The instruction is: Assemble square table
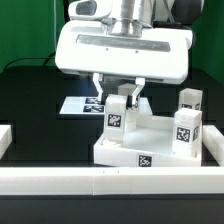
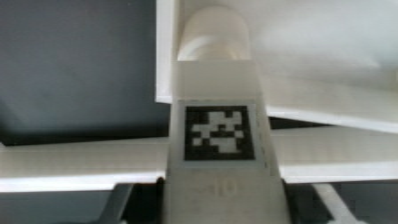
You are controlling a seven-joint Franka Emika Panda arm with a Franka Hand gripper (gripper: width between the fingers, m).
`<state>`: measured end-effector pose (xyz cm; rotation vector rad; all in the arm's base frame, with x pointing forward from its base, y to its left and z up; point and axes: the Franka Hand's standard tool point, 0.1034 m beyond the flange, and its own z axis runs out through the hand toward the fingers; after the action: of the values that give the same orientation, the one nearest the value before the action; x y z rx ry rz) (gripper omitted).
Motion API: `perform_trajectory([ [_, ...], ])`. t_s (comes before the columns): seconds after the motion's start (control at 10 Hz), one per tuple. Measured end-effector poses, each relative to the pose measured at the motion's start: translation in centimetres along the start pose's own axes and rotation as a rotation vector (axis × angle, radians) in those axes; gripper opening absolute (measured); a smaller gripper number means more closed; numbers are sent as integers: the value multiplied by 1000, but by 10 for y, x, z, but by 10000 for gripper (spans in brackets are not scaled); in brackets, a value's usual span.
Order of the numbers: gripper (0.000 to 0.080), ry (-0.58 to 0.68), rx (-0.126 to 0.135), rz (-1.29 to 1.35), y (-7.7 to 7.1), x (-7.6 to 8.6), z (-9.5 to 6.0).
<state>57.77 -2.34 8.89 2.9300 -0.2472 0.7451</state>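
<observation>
The white square tabletop lies in the middle of the black table, and its pale surface also shows in the wrist view. My gripper is shut on a white leg, held upright at the tabletop's left part; I cannot tell whether the leg touches it. In the wrist view this leg fills the centre with its tag toward the camera, between the gripper pads. A second leg stands on the tabletop's right side. A third leg stands behind it.
The marker board lies behind, at the exterior view's left. The long white border rail runs along the front, with raised ends at the left and the right.
</observation>
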Motion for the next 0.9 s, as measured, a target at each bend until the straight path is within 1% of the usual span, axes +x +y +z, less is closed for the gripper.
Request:
perform_trajectory([
  [0.2, 287, 56, -6, -11, -1, 4, 2],
  [0.5, 288, 65, -8, -15, -1, 5, 3],
  [0.6, 496, 66, -8, -16, -1, 5, 3],
  [0.7, 496, 56, -3, -15, -1, 9, 0],
  [0.8, 618, 51, 3, -14, 0, 15, -5],
  [0.9, 618, 50, 5, -21, 4, 20, -10],
])
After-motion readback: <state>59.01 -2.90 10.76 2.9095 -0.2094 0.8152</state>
